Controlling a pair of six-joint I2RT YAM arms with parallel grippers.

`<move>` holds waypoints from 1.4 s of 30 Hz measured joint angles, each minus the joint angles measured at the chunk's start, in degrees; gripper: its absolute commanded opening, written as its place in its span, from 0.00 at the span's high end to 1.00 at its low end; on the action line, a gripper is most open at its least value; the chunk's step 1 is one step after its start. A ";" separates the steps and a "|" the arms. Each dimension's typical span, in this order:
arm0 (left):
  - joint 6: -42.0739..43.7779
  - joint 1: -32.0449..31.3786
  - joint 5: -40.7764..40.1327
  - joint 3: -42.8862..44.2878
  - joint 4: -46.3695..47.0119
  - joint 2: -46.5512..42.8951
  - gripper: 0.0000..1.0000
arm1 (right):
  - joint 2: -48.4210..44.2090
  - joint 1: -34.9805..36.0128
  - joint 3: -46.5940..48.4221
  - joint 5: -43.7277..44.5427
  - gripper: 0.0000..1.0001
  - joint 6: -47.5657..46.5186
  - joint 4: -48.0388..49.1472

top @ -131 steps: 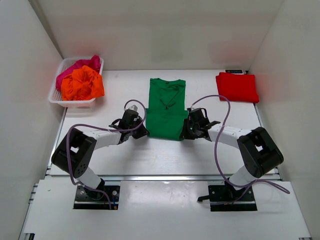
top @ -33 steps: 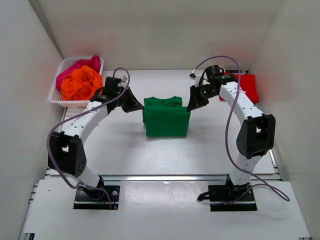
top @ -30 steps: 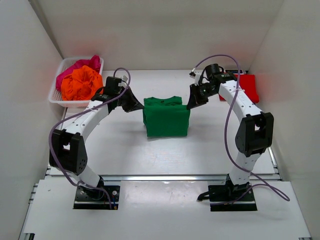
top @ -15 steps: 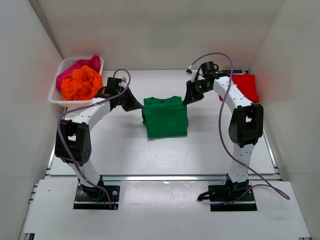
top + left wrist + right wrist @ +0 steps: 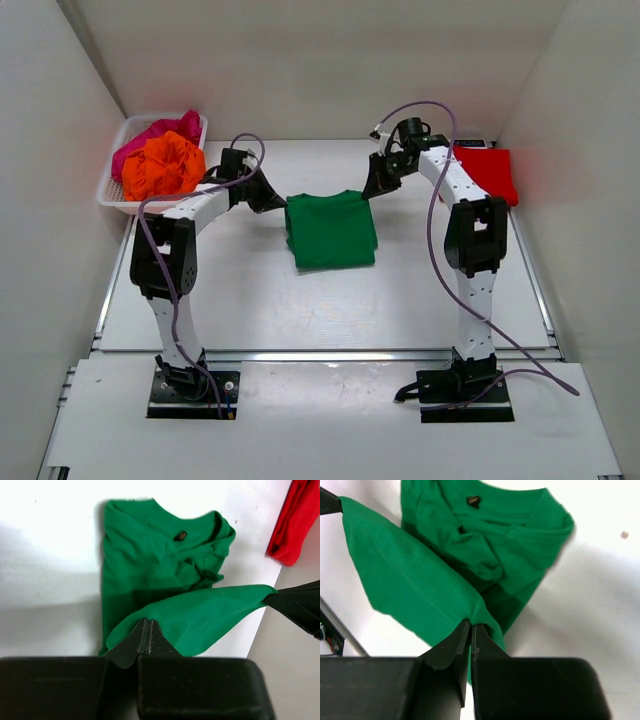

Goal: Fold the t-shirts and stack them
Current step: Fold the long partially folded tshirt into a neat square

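A green t-shirt (image 5: 330, 230) lies mid-table, its lower half lifted and carried over towards the collar end. My left gripper (image 5: 281, 203) is shut on the hem's left corner (image 5: 145, 622). My right gripper (image 5: 369, 193) is shut on the hem's right corner (image 5: 472, 617). The hem hangs stretched between them above the collar (image 5: 200, 555), which also shows in the right wrist view (image 5: 510, 520). A folded red t-shirt (image 5: 480, 170) lies at the back right. Crumpled orange (image 5: 163, 165) and pink (image 5: 150, 133) shirts fill the white basket (image 5: 120, 198).
The white basket stands at the back left against the left wall. White walls close in the table at left, back and right. A small dark object (image 5: 470, 143) lies behind the red shirt. The red shirt shows at the left wrist view's right edge (image 5: 295, 525).
Both grippers have lifted the green shirt's lower hem from the near side and carried it back towards the collar, folding the shirt in half; over the last second they moved slightly further back.
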 measured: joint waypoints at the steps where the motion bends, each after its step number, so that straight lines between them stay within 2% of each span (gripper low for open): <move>1: -0.02 0.09 -0.02 0.90 0.15 1.20 1.00 | 0.96 -0.07 0.63 -0.09 1.00 0.13 0.42; 8: -0.35 0.72 -0.72 5.97 2.25 7.67 0.95 | 8.33 -0.81 6.03 -0.24 0.99 2.47 3.39; 10: -0.50 0.74 -1.03 7.28 2.67 9.60 0.91 | 10.21 -0.90 7.21 -0.20 0.92 3.45 4.24; 12: -0.68 0.74 -1.53 8.59 3.21 11.61 0.79 | 11.98 -0.85 8.28 0.46 0.88 4.22 5.33; 15: -1.05 0.74 -2.80 10.91 3.67 14.58 0.68 | 14.08 -0.44 9.46 3.41 0.75 4.94 6.60; 17: -1.46 0.87 -3.76 12.87 4.31 16.50 0.66 | 14.78 -0.33 9.99 5.92 0.67 5.64 7.52; 22: -2.56 2.03 -6.23 15.56 7.26 18.75 0.64 | 14.16 -0.15 9.35 12.20 0.32 7.76 11.52; 24: -2.73 2.82 -6.97 15.32 8.74 18.08 0.63 | 11.93 -0.28 6.51 13.46 0.23 8.39 13.60; 28: -3.02 4.46 -6.95 7.63 12.57 11.45 0.64 | 3.37 -1.40 -4.33 12.70 0.11 9.09 17.38; 32: -2.93 5.20 -4.66 -1.92 14.67 1.81 0.65 | -4.55 -2.19 -14.10 11.47 0.06 9.03 20.52; 36: -2.91 1.86 -3.32 -12.02 18.97 -6.32 0.64 | -8.17 -0.55 -21.24 11.85 0.01 9.11 23.47; 42: -2.95 -4.66 -2.84 -15.98 20.76 -5.18 0.64 | -8.09 4.04 -26.23 12.44 0.01 10.69 25.11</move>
